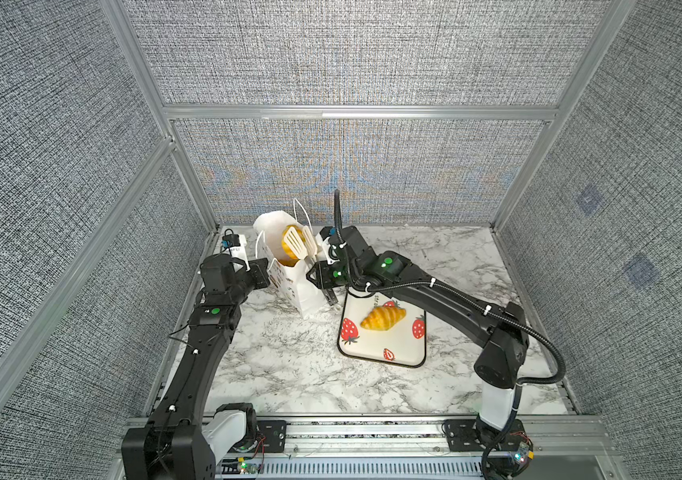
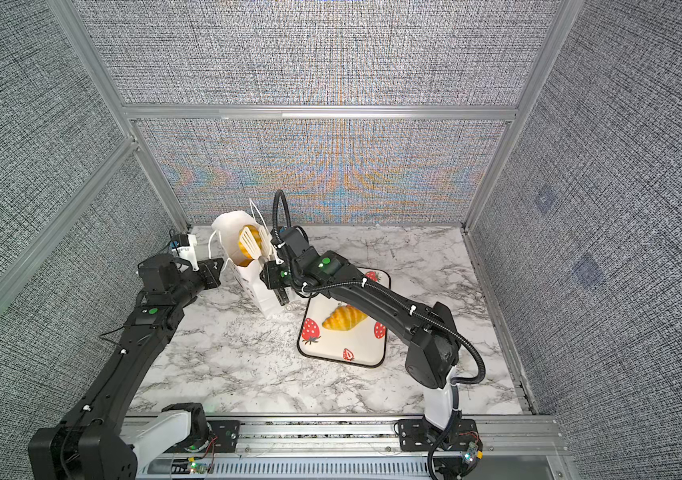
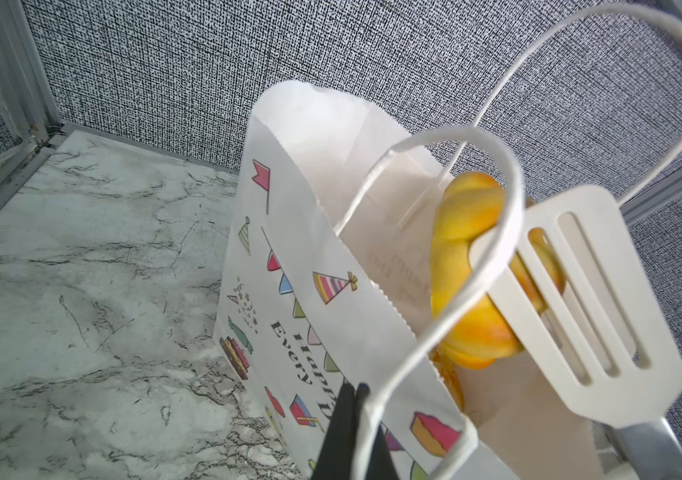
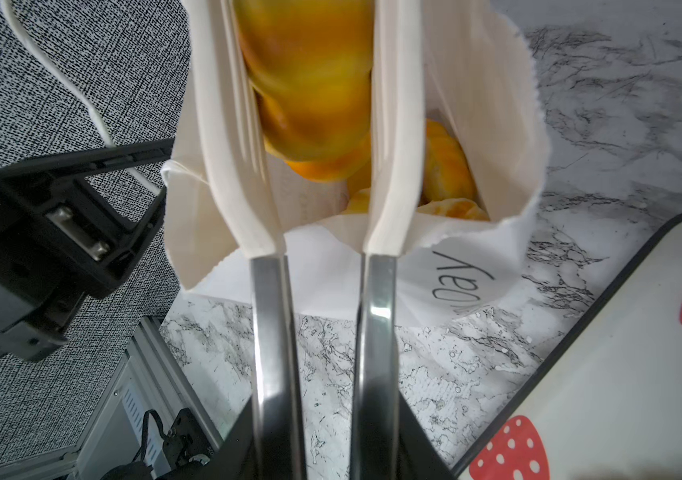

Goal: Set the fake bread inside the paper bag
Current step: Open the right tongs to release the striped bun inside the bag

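Golden toy loaf (image 3: 468,216), pinched in white slotted tongs (image 3: 621,395) the right hand (image 4: 322,457) squeezes, may snag a cord handle (image 3: 513,208) of the white paper bag (image 3: 289,232); left hand (image 3: 349,419) clamps a cord handle.

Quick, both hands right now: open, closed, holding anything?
Left hand: closed, pinching the paper bag by a cord handle.
Right hand: closed on the tongs, which clamp a piece of fake bread at the bag's mouth.
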`<state>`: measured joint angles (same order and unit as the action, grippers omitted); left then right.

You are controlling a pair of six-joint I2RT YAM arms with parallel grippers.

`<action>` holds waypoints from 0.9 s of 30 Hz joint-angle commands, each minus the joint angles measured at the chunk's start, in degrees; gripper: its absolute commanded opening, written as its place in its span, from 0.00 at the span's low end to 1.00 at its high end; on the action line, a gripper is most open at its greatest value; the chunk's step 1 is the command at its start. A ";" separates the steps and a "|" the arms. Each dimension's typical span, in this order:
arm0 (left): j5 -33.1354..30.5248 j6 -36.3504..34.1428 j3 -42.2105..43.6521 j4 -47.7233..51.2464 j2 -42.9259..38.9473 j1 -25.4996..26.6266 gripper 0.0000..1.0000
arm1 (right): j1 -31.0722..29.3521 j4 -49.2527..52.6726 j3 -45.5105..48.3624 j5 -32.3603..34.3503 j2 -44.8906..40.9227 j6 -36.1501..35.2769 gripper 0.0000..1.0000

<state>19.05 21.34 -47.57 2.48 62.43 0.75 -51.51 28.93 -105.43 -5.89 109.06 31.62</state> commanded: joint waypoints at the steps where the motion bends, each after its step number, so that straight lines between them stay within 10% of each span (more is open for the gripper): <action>1: -0.04 -0.60 -0.16 -0.04 -0.04 -0.01 0.00 | -0.09 -0.65 -0.22 -0.35 0.33 0.29 0.36; 27: -0.24 -0.68 -0.24 0.20 -0.34 0.03 0.00 | 0.18 -1.12 1.02 -0.70 0.45 0.69 0.36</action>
<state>19.03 21.28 -47.57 2.48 62.26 0.75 -51.33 27.83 -104.22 -6.39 109.40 31.66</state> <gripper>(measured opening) 0.052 0.358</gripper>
